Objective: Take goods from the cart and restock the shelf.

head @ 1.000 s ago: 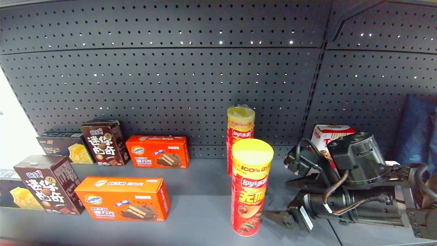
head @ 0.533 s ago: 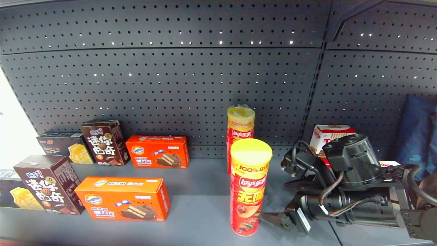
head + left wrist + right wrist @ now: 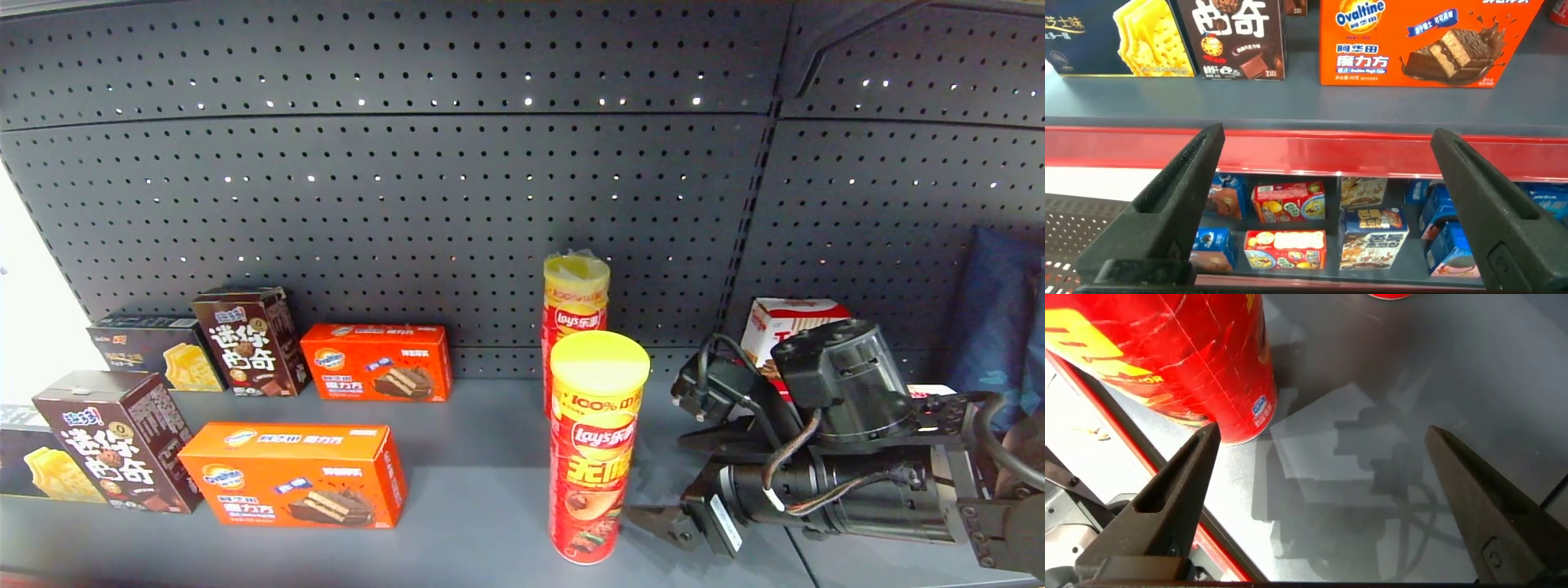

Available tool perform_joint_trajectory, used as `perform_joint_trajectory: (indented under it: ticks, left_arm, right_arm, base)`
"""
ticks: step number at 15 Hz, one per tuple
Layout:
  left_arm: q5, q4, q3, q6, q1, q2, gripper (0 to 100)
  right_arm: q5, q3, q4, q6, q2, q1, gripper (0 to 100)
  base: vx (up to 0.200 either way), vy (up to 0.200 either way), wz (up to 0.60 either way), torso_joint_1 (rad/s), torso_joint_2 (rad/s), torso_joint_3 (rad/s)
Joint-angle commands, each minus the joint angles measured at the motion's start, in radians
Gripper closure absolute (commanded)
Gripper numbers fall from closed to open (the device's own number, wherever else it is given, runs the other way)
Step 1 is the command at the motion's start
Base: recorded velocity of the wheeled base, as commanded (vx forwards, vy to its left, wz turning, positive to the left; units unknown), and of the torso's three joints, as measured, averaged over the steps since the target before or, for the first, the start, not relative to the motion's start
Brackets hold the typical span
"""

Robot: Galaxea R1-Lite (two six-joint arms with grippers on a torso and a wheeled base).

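Observation:
A tall red chip can with a yellow lid (image 3: 598, 445) stands upright near the front of the grey shelf board (image 3: 490, 457). A second can (image 3: 575, 306) stands right behind it by the pegboard. My right gripper (image 3: 678, 482) lies low on the shelf just right of the front can, open and holding nothing. Its lower fingertip is at the can's base. The right wrist view shows that can (image 3: 1167, 359) beside one finger of the open gripper (image 3: 1323, 433). My left gripper (image 3: 1328, 135) is open in front of the shelf's red front edge (image 3: 1323, 151), at about board level.
Orange boxes (image 3: 298, 474) (image 3: 377, 361), brown boxes (image 3: 118, 441) (image 3: 251, 339) and a dark biscuit box (image 3: 155, 351) fill the shelf's left side. A white and red box (image 3: 788, 322) and a blue bag (image 3: 1000, 302) stand behind the right arm. Packaged goods (image 3: 1290, 204) sit on a lower shelf.
My right gripper has slid a little to the left, and the front can has shifted slightly left with it. The boxes have not moved.

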State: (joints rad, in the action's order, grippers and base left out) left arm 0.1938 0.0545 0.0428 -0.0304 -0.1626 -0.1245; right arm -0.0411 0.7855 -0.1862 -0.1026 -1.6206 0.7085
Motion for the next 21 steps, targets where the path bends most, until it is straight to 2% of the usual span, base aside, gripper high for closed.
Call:
perform_joint_trajectory:
  ticks: [1,9,13,15,18,20,21]
  left_arm:
    - [-0.001,0.001,0.0,0.0,0.0,-0.001,0]
    - [-0.001,0.001,0.0,-0.002,0.0,-0.001,0]
    - [-0.001,0.001,-0.001,-0.002,0.0,0.002,0]
    - [-0.001,-0.001,0.0,-0.002,0.0,0.002,0]
    - [-0.001,0.001,0.0,0.0,0.001,0.0,0]
    - [-0.001,0.001,0.0,-0.002,0.0,0.0,0]
    - [0.001,0.001,-0.001,-0.002,0.0,0.0,0]
  right_arm:
    - [0.0,0.003,0.001,0.0,-0.002,0.002,0]
    - [0.001,-0.005,-0.015,0.001,0.005,0.003,0]
    - [0.004,-0.042,-0.012,0.001,0.156,-0.007,0]
    - [0.02,-0.029,-0.009,0.003,0.315,-0.069,0]
    - [0.104,-0.042,-0.009,0.011,0.479,-0.165,0]
    - [0.145,-0.063,-0.007,0.06,0.593,-0.32,0]
    - [0.161,-0.083,-0.01,0.076,0.62,-0.359,0]
  base:
    - [0.0,0.0,0.0,0.0,0.0,0.0]
    - [0.0,0.0,0.0,0.0,0.0,0.0]
    - [0.0,0.0,0.0,0.0,0.0,0.0]
    - [0.0,0.0,0.0,0.0,0.0,0.0]
    - [0.0,0.0,0.0,0.0,0.0,0.0]
    - [0.0,0.0,0.0,0.0,0.0,0.0]
    - [0.0,0.0,0.0,0.0,0.0,0.0]
